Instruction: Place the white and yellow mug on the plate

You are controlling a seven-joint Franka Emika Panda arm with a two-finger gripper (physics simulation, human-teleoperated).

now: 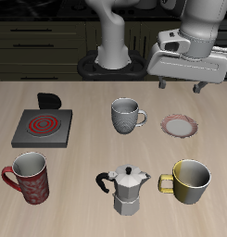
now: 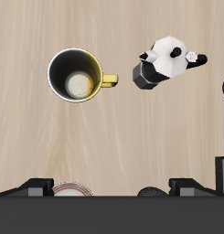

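The white and yellow mug (image 1: pixel 191 182) stands upright near the table's front edge, yellow on the handle side and greyish white on the rest; the wrist view shows this mug (image 2: pixel 75 75) from straight above. The plate (image 1: pixel 179 125) is a small saucer with a reddish-pink rim, lying farther back than the mug, and only an edge of the plate (image 2: pixel 72 190) shows in the wrist view. My gripper (image 1: pixel 182 83) hangs high above the table, over the area just behind the plate. In the wrist view the gripper (image 2: pixel 112 190) is open, its fingers (image 2: pixel 36 187) wide apart with nothing between them.
A grey patterned mug (image 1: pixel 127 116) stands beside the plate. A silver moka pot (image 1: pixel 127 190) stands beside the white and yellow mug. A red patterned mug (image 1: pixel 30 178) is at the front, far from the plate. A square burner (image 1: pixel 43 125) with a red spiral lies farther back.
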